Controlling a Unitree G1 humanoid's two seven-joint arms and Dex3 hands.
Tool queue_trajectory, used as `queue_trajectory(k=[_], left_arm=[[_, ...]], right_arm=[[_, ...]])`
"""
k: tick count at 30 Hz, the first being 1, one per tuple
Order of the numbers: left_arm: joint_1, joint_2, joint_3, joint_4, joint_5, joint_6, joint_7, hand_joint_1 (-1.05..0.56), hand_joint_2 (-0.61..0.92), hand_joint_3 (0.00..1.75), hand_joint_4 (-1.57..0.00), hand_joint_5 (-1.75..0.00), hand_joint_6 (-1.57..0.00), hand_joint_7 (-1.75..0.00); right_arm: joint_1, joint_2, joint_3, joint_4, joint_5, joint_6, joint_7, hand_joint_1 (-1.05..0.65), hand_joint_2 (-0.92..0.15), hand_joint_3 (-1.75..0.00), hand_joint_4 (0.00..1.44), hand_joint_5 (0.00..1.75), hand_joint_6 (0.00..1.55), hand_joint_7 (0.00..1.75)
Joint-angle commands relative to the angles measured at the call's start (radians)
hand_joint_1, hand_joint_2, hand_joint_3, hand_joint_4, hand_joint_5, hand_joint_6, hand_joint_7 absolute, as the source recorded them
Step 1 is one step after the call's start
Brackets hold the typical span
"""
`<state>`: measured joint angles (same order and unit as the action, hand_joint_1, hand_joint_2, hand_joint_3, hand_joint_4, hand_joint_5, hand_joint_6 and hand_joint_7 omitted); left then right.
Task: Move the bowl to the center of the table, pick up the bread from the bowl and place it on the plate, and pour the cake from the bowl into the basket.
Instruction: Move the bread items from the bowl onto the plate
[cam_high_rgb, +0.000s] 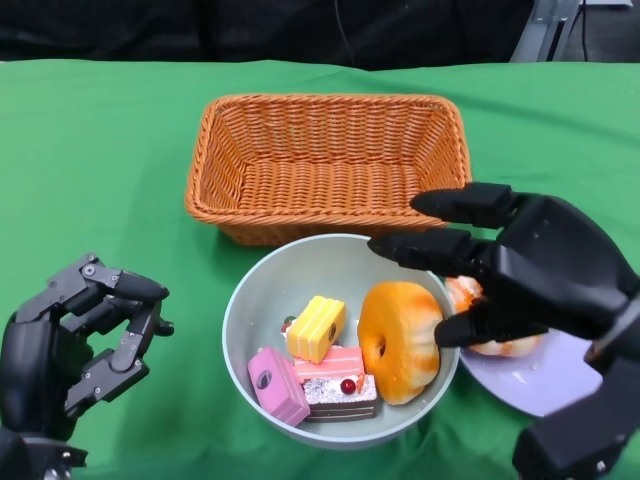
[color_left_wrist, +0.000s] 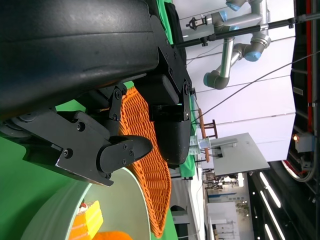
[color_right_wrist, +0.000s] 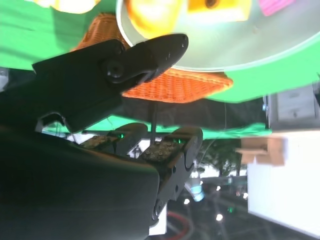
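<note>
So the green desk (cam_high_rgb: 100, 150) has the basket (cam_high_rgb: 330, 165) sitting at the back, and the bowl (cam_high_rgb: 335, 335) is right in front of it, pretty much touching its near wall. Plate (cam_high_rgb: 540, 375) is just right of the bowl, mostly covered by the right hand (cam_high_rgb: 505, 275), so you only get a sliver of it plus part of a bun (cam_high_rgb: 470, 300) lying on it. That right hand hovers over the bowl's right rim with fingers spread and nothing in them, fingertips just above the bread (cam_high_rgb: 400, 340), which leans inside the bowl on the right side. Can't really tell whether it touches the bread. The cake (cam_high_rgb: 315, 365) pieces are piled in the bowl's left half: yellow, pink, and a chocolate one with a cherry. Left hand (cam_high_rgb: 85, 335) is well off to the left of the bowl, fingers curled in, holding nothing. Right wrist view is overexposed, so the bowl's contents wash out there.
</note>
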<state>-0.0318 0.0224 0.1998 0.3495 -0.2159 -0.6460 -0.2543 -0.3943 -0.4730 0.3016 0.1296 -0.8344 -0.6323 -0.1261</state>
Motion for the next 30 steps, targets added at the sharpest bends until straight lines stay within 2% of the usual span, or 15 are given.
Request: queue_trajectory(k=[1,9,30], left_arm=[[-0.002,0.01,0.007,0.01,0.007,-0.017,0.015,-0.06,0.78,0.72,-0.72,-1.51,-0.81,-1.12],[0.001,0.004,0.005,0.012,0.006,-0.021,0.016,-0.06,0.77,0.7,-0.73,-1.52,-0.82,-1.12],[-0.01,0.0,-0.003,0.024,0.016,-0.027,0.017,-0.06,0.77,0.72,-0.72,-1.51,-0.81,-1.11]], right_arm=[[-0.062,-0.008,0.028,0.077,-0.024,-0.029,-0.03,-0.62,-0.85,-0.01,0.54,0.05,0.6,0.01],[-0.168,0.012,0.1,0.24,-0.033,-0.076,-0.038,-0.64,-0.78,0.0,0.54,0.03,0.61,0.01],[-0.245,0.035,0.198,0.331,-0.015,-0.115,0.074,-0.69,-0.78,0.0,0.55,0.01,0.6,0.0]])
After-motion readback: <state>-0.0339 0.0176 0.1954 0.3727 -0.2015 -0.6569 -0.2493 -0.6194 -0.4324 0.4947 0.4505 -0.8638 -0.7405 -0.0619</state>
